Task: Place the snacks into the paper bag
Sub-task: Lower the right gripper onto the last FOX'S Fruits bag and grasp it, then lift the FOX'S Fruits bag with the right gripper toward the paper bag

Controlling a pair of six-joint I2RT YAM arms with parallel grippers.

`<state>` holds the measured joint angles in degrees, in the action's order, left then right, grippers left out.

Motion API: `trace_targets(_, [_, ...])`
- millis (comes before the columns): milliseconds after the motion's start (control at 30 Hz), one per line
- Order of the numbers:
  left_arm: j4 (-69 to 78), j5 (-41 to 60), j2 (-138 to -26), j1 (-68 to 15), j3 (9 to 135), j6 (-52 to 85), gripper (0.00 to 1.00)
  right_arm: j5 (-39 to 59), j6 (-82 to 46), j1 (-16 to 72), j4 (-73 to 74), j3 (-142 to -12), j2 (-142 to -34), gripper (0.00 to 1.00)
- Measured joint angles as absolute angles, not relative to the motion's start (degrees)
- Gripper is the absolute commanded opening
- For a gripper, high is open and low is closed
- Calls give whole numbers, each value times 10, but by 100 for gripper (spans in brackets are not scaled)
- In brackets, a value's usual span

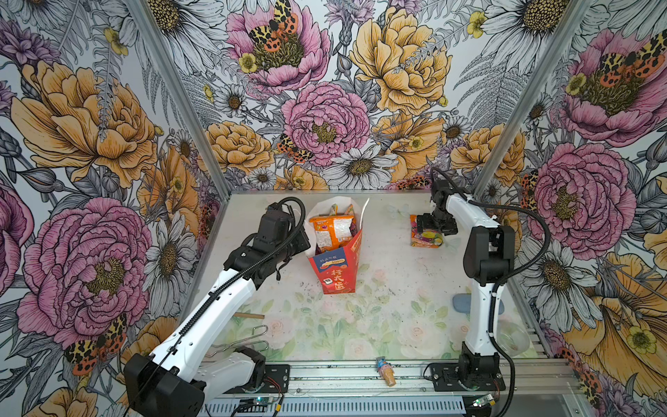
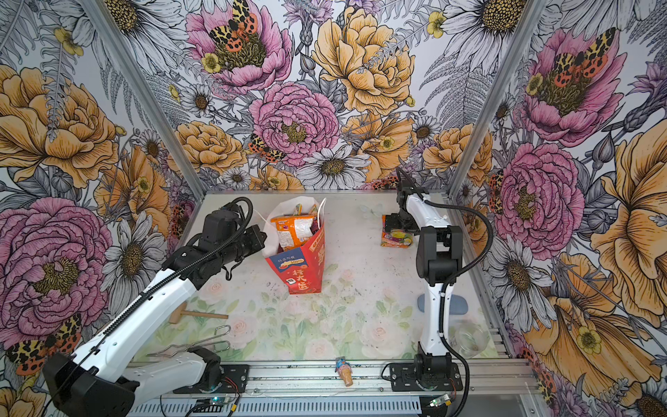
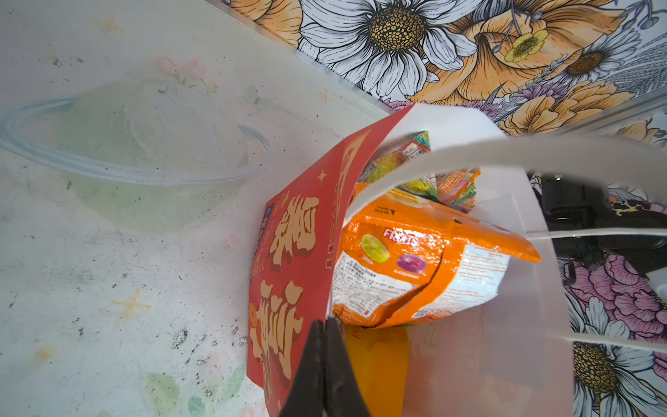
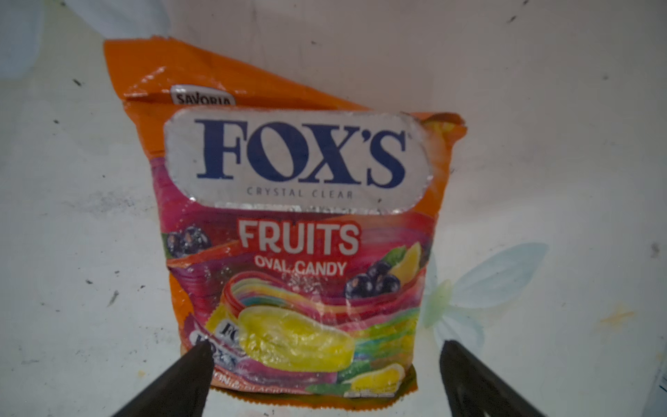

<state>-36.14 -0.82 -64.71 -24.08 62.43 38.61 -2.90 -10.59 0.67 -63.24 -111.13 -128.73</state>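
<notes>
Hovers with right gripper spread wide over FOX'S candy packet, flat, well apart from paper bag. Pinches bag rim with left gripper. Risks slipping off glossy film, or jamming at crowded mouth.

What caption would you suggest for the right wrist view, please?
Open right gripper poised over a FOX'S candy packet lying on the table.

Glossy, crinkled plastic on the candy packet; smooth paper bag; scuffed matt table
</notes>
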Motion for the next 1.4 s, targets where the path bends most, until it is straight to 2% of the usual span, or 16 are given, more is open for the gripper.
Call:
trace_targets(367, [-362,-8,-647,-241,624,386,0,-8,-106,12,-637,-1123,-1325,97])
trace_targets(567, [-362,-8,-647,-241,624,386,0,-17,-106,19,-640,-1132,-1331,77])
trace_targets(700, [-362,-8,-647,-241,624,385,0,-17,-108,21,-635,-1131,-1331,52])
trace_targets(800, [-362,-8,-647,-241,623,384,0,-15,-111,22,-620,-1118,-1320,38])
trace_targets(900, [-362,-8,-647,-241,623,384,0,-8,-114,22,-602,-1098,-1305,30])
trace_targets(1167, [-362,-8,-646,-238,621,384,0,26,-124,32,-563,-989,-1227,21])
trace_targets(1400, [-362,-8,-645,-238,621,384,0,86,-142,50,-534,-921,-1089,9])
